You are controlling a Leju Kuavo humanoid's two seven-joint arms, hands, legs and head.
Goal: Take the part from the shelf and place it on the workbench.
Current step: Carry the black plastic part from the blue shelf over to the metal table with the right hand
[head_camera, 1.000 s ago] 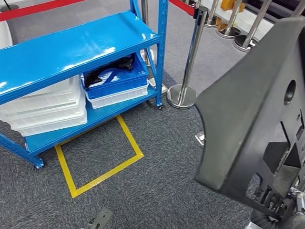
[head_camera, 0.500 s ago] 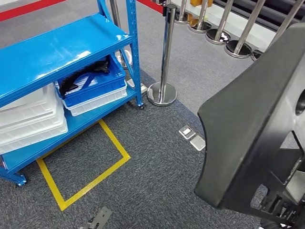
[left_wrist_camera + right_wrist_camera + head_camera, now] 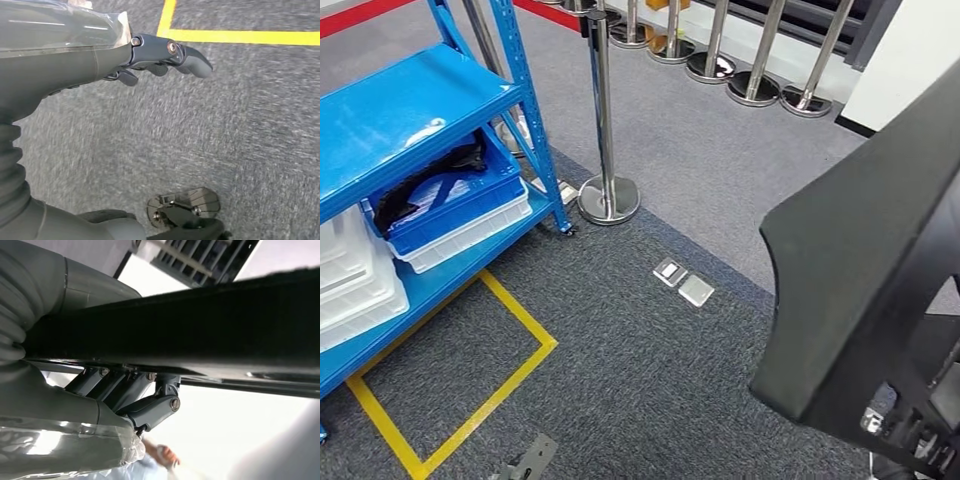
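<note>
Head view: large black moulded plastic part [image 3: 863, 270] filled the right side, held up w/ its edge towards the floor. Right wrist view had the right hand [image 3: 124, 400] clamped on that part, dark fingers [image 3: 151, 407] curled against its underside. Left hand [image 3: 166, 55] hung over grey carpet [image 3: 644, 380], fingers apart, holding nothing. Blue metal shelf [image 3: 403, 110] stood at left; on its lower level a blue plastic crate [image 3: 456, 215] held black parts [image 3: 433, 180], nested on a white tray [image 3: 471, 235]. Stacked white trays [image 3: 350, 280] sat beside it, contents not visible.
</note>
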